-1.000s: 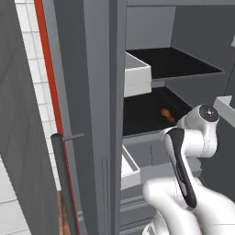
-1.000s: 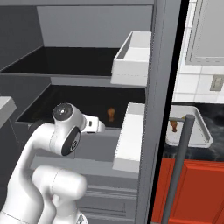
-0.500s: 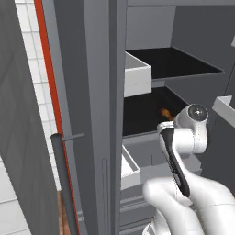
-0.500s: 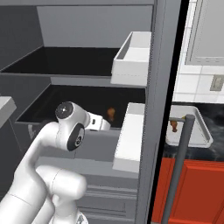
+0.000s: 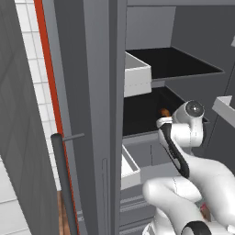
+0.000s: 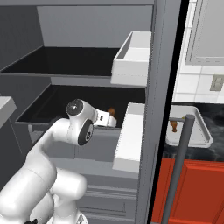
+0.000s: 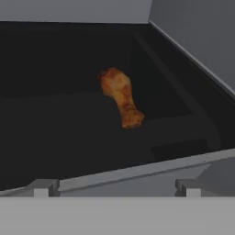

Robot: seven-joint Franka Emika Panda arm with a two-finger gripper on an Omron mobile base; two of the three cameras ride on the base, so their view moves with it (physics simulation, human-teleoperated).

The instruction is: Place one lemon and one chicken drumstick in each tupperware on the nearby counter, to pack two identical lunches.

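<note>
**Desk editor:** Where do we stand?

**Photographer:** We are reaching into the open fridge. The chicken drumstick lies alone on the dark middle shelf, fairly near the front lip, thick end away from us and bony end nearer. From the right base camera we also glimpse a tupperware on the black marbled desk beyond the door, a drumstick already in it.

**Desk editor:** And the hand?

**Photographer:** Our hand hovers at the shelf's front edge, released and spread wide, apart from the meat, grasping nothing.

**Desk editor:** How will it handle?

**Photographer:** We judge it light and fairly stiff, perhaps a little greasy. The meaty bulb looks like the safest hold; the narrow shank could pivot or slip between the fingers. We would close across the thick end.
</note>
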